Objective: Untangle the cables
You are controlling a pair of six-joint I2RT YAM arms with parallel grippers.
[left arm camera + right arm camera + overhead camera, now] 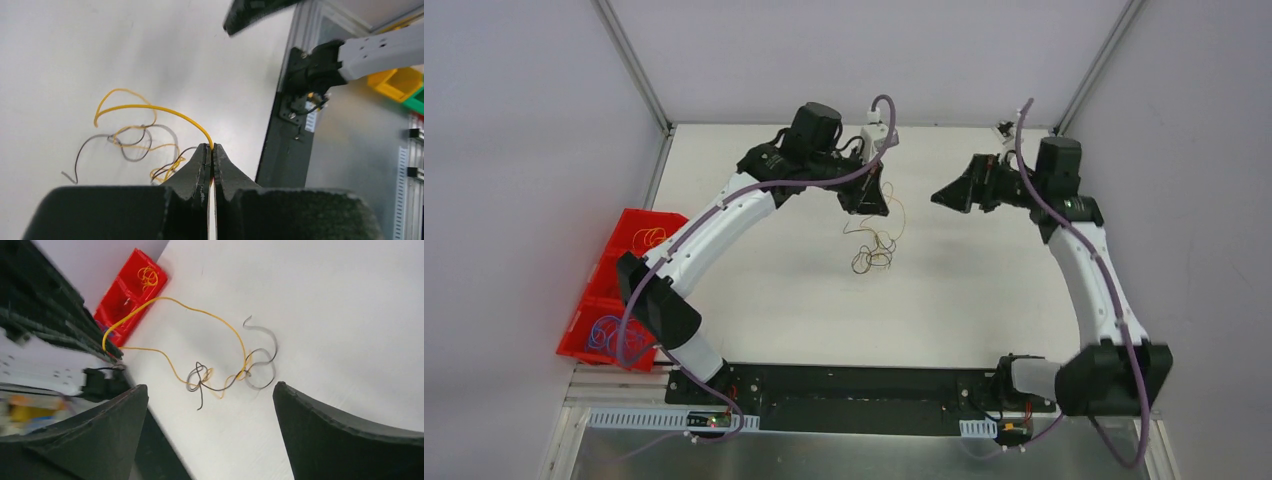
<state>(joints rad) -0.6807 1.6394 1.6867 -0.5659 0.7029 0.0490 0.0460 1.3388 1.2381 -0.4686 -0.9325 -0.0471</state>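
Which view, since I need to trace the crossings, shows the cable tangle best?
Right wrist: the tangle lies unobstructed between wide-apart jaws, loops and crossings distinct. Left wrist sees it low, partly behind shut jaws pinching the yellow cable. Top external shows only a tiny bundle.

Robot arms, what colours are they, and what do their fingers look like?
Both arms have smooth, curved white shells with chunky black joints. A thick purple cable snakes along each arm. The fingers are matte black, wedge-shaped and ridged in thin layers. I can't see any writing on them.
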